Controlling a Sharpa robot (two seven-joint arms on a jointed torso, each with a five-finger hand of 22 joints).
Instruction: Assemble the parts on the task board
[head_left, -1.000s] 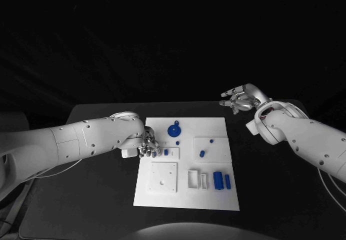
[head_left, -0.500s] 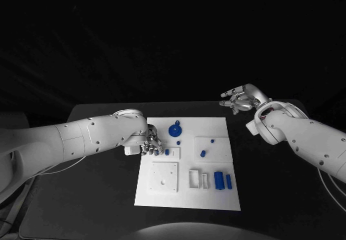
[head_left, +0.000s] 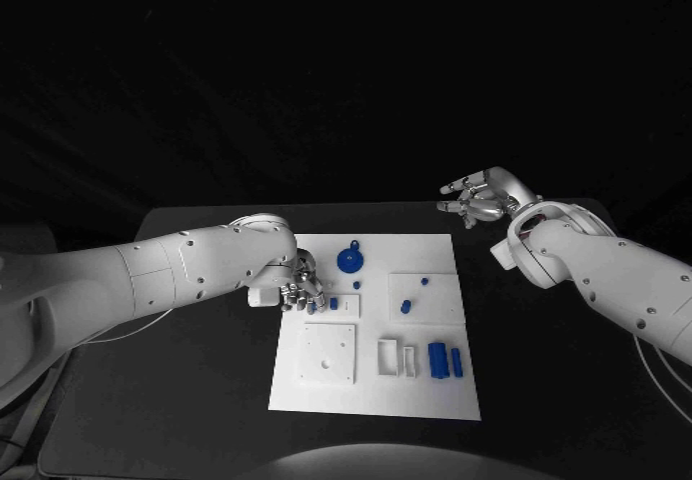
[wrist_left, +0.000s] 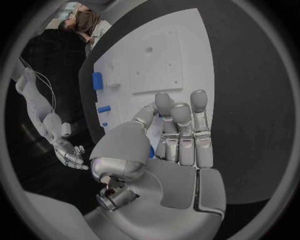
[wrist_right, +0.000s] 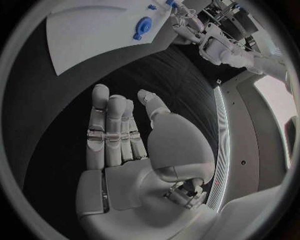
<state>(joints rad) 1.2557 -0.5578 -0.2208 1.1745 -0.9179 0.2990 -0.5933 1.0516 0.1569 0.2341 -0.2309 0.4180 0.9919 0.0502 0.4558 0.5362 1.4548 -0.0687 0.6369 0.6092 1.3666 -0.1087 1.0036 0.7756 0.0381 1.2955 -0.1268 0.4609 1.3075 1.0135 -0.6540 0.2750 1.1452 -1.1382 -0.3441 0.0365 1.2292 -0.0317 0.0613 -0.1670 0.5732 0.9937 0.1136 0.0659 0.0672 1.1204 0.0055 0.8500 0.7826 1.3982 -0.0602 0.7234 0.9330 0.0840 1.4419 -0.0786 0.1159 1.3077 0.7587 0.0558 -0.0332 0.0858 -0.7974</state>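
Overhead, the head view lays out the flat white rectangular task board (head_left: 378, 325) in the middle of the black counter (head_left: 202, 400), with small blue parts on it: a round blue disc-shaped part with a short stem (head_left: 349, 260) near the board's far edge, a small blue peg (head_left: 405, 307) on a raised white square plate toward the board's right edge, and two upright blue cylindrical parts (head_left: 444, 361) side by side near the board's near right corner, next to a white open rectangular frame (head_left: 392, 357). A white square plate with small holes (head_left: 327, 353) sits by the board's near left corner.

From above, the left robot hand (head_left: 296, 291) rests at the board's left edge, fingers pointing down onto it beside a small blue block (head_left: 332, 303). Its wrist view adds what the head view hides: the fingers (wrist_left: 181, 132) lie straight and close together over the white surface, the thumb reaching forward with its tip close to the index fingertip, and a sliver of blue (wrist_left: 151, 151) shows between thumb and fingers; whether it is pinched I cannot tell.

Meanwhile the right robot hand (head_left: 480, 196) hovers over the far right part of the counter, well apart from the board. Its wrist view shows the palm (wrist_right: 134, 145) bare, fingers extended and holding nothing, with the blue disc-shaped part (wrist_right: 142, 26) far off.

No writing or labels can be read
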